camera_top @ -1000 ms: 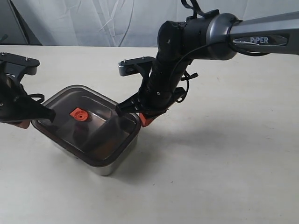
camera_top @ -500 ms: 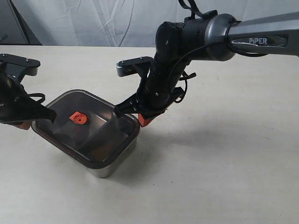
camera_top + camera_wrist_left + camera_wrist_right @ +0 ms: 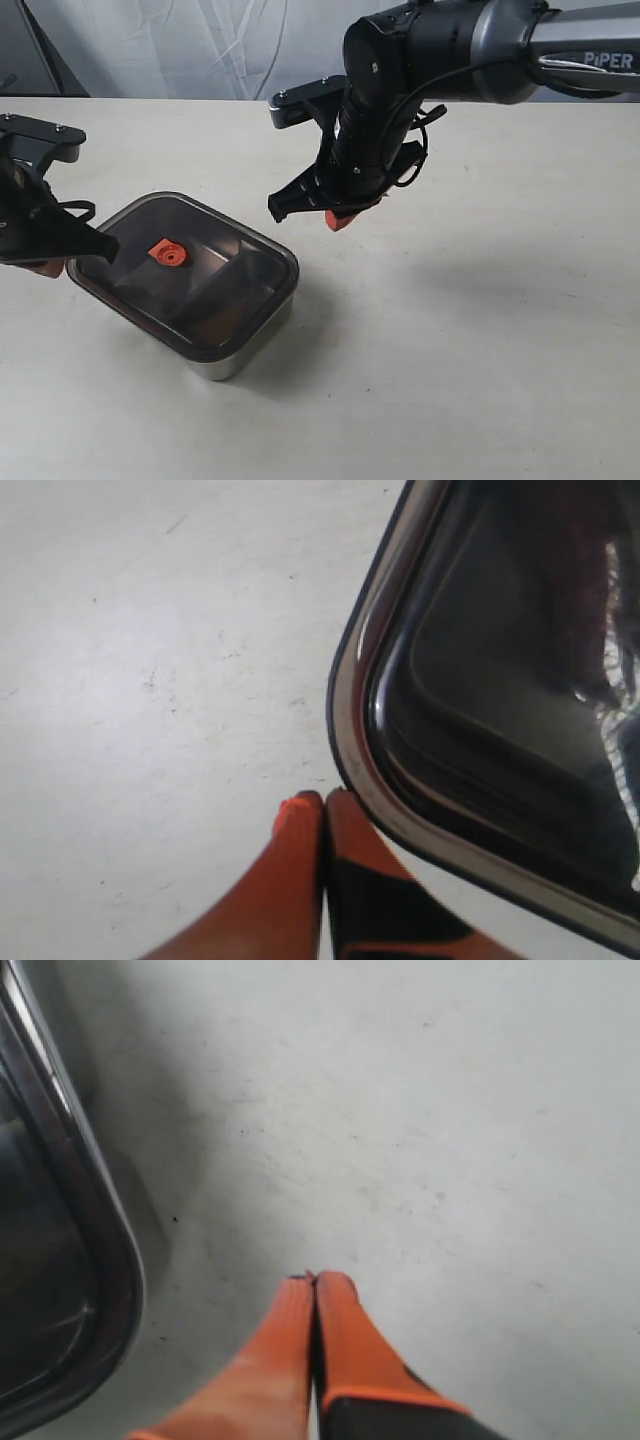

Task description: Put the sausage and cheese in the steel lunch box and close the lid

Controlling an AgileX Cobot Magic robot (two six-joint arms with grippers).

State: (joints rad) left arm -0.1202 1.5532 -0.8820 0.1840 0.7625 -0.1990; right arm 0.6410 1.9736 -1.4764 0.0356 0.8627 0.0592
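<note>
Steel lunch box (image 3: 228, 352) sits on the pale surface (image 3: 480, 330), near its left side. The smoky lid (image 3: 215, 290) lies over it, its edge following the rim all round, with the orange valve (image 3: 167, 251) facing up. We judge the lid placed, though we cannot tell whether it is fully pressed home.

Contents: the tinted lid shows only dark shapes and reflections. We cannot make out the sausage or the cheese, and neither lies anywhere on the open surface, so we take them to be inside.

Left hand (image 3: 322, 798): clenched, orange tips pressed together, holding nothing. It is low, just beside the box's left corner. The wrist view puts the tips at the rim, whether touching or a hair apart we cannot say. We read this as bracing or nudging the box.

Right hand (image 3: 338, 220): clenched and empty, raised clear above the surface, apart from the box's right corner. Likely finished pressing.
</note>
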